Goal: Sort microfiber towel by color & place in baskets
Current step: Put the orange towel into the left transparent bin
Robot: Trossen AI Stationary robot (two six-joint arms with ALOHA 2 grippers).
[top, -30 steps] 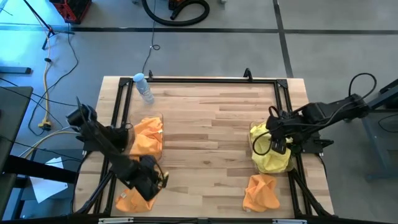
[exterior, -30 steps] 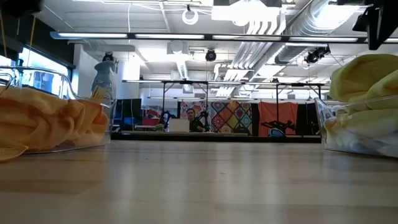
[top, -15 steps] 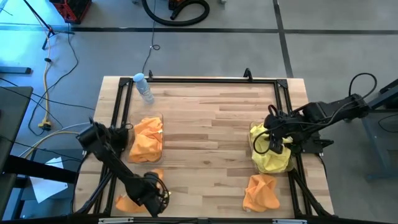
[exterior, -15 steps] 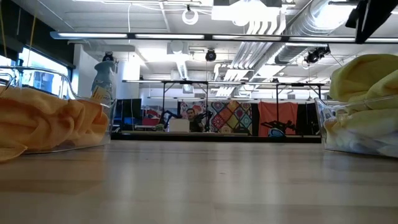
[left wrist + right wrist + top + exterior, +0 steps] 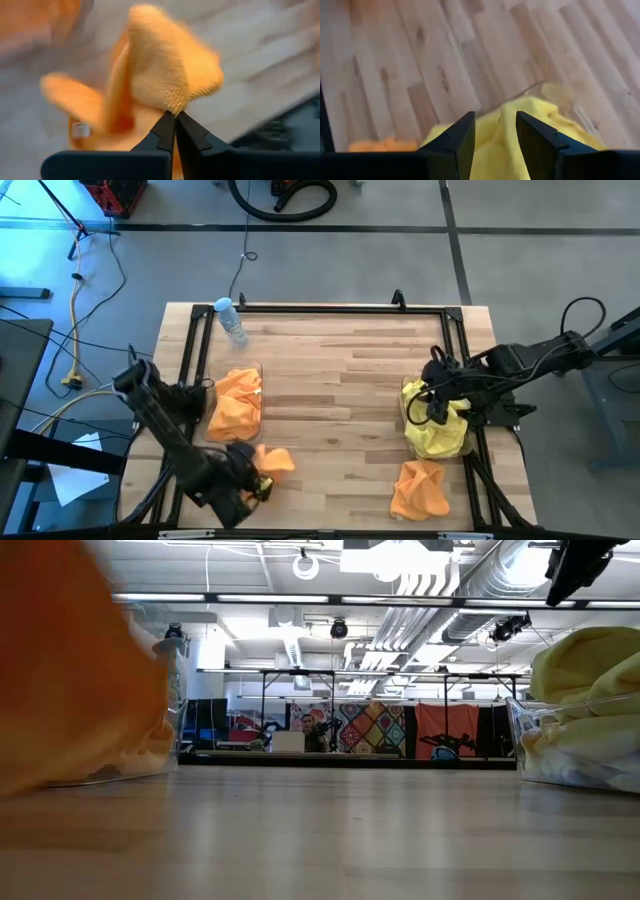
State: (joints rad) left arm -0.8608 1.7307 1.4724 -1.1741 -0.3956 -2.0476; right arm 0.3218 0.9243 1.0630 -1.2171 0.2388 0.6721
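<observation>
My left gripper (image 5: 243,483) is near the table's near-left corner, shut on an orange towel (image 5: 272,461), which fills the left wrist view (image 5: 170,70) and shows as an orange blur in the low view (image 5: 70,670). The left basket (image 5: 258,366) holds more orange towels (image 5: 235,402). My right gripper (image 5: 435,406) is open and hovers just above the yellow towels (image 5: 520,117) heaped in the right basket (image 5: 555,90). Another orange towel (image 5: 420,488) lies bunched on the table in front of that basket. My left gripper pinches a bunched fold of the orange towel (image 5: 174,106) between its two fingertips (image 5: 165,130). The cloth spreads away beyond the fingertips. It is raised off the table; whether its lowest part still touches the wood I cannot tell.
A clear water bottle (image 5: 232,322) stands near the far-left corner. A black frame (image 5: 330,308) runs along the table's edges. Bare wood (image 5: 335,400) lies between the two baskets.
My left gripper dipped onto the orange towel by the near-left corner, took hold of it and raised it. The towel now hangs in front of the left basket in the low view. My right gripper has risen slightly over the yellow towels.
</observation>
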